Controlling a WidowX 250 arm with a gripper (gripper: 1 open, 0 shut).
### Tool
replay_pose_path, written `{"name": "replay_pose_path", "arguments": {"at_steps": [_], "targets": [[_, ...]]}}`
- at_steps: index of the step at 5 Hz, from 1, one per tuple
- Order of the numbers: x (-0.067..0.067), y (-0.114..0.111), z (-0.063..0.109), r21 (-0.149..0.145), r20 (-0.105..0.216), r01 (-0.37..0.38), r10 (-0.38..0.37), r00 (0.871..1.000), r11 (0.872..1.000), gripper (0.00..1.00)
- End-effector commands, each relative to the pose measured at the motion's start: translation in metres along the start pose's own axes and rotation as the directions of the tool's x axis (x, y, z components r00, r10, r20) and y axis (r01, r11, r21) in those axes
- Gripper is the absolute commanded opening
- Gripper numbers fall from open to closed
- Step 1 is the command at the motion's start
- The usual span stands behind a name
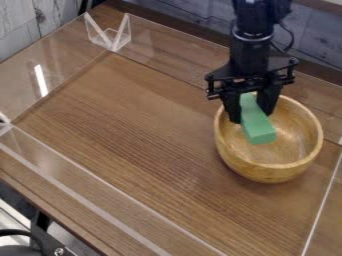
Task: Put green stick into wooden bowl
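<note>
The tool [251,92] is clamped on the green stick [257,120] near its upper end, pointing down from the top of the view. The black arm [253,35] stands behind the wooden bowl [269,150], and the stick hangs over the bowl's interior, its lower end toward the camera. The bowl sits on the wooden bench [140,130].

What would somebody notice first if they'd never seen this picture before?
Probably the bright green stick, hanging from the black gripper over the round wooden bowl on the right. Next might be the clear, see-through object near the table's far left corner.
</note>
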State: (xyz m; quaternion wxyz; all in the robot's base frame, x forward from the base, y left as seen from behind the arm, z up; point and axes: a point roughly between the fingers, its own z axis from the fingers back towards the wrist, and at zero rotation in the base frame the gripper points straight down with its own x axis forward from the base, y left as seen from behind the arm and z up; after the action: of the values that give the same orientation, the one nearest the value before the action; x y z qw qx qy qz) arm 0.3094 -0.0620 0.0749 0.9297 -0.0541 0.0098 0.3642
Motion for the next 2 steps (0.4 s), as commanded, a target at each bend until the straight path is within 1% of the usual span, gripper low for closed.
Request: {"name": "replay_pose_path", "arguments": {"at_steps": [1, 2], "targets": [[-0.0006, -0.0043, 0.0025, -0.021, 0.020, 0.008, -0.008, 1.000, 1.000, 0.00], [-0.0010, -0.0041, -0.0028, -0.020, 0.023, 0.010, -0.010, 1.000, 1.000, 0.00]]}}
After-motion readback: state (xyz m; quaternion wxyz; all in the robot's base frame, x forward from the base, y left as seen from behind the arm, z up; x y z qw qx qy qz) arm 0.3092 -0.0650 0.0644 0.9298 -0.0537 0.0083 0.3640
